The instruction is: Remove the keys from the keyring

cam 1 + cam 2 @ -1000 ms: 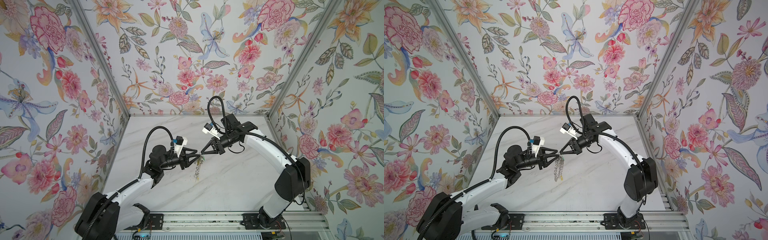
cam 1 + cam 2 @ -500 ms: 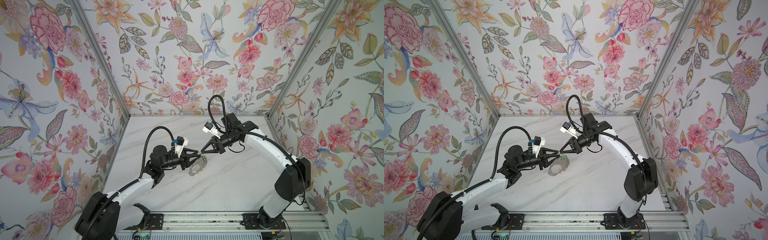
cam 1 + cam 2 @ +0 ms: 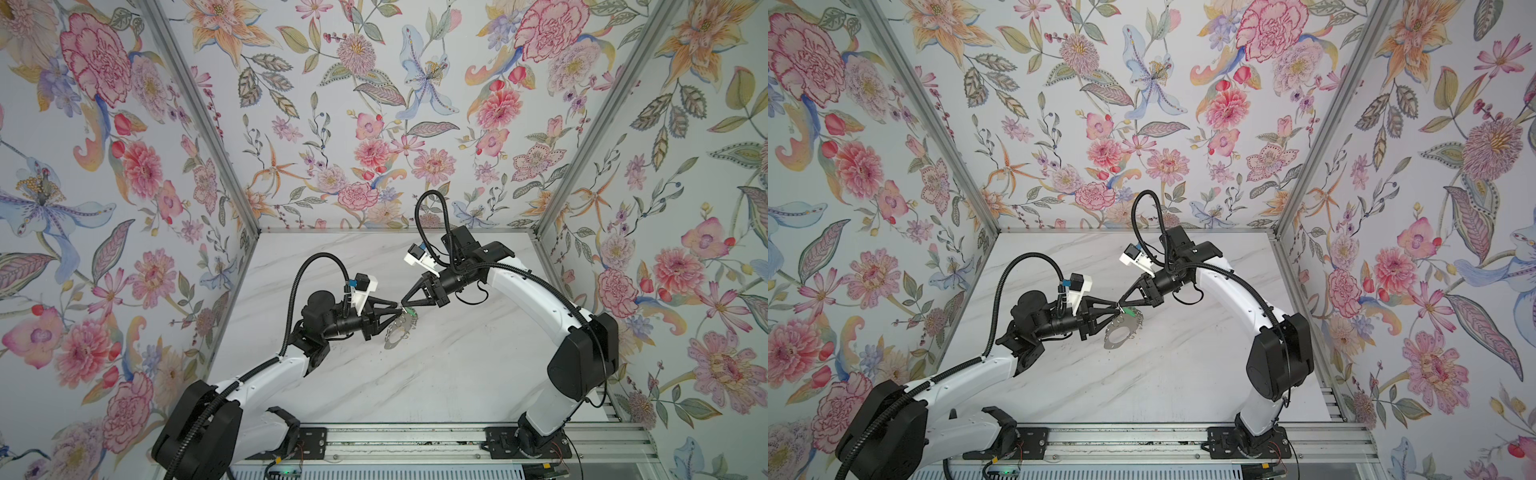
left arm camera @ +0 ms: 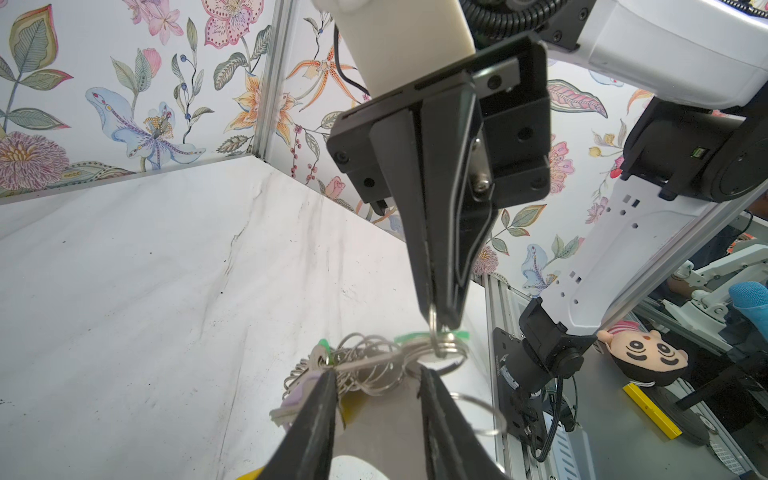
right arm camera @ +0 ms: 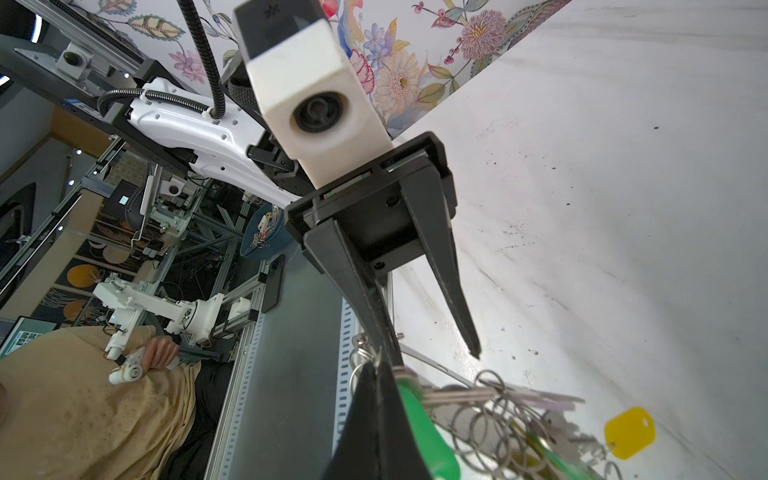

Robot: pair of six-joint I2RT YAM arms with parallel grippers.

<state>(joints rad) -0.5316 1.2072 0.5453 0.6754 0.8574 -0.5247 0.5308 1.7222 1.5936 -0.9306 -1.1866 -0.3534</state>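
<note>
1. While the keyring (image 3: 397,331) is hanging clear of the bench (image 3: 457,374) between the two arms, the left end effector (image 3: 394,318) is pointing at it from the left. Its fingers (image 4: 322,411) are standing apart astride the plate's ringed edge. One tip is showing free in the right wrist view, so it is gripping nothing.
2. The keyring is lying just below both tips, with its flat plate tilting down toward the front. A green-tagged key (image 5: 432,436) and a yellow-tagged key (image 5: 629,432) are bunching among the rings.
3. The right end effector (image 3: 402,303) is clenching one wire ring (image 4: 434,332) and is apparently bearing the load.
4. Judgement: the left arm is sitting nearer the plate, so closing on it is looking like the step in hand.
</note>
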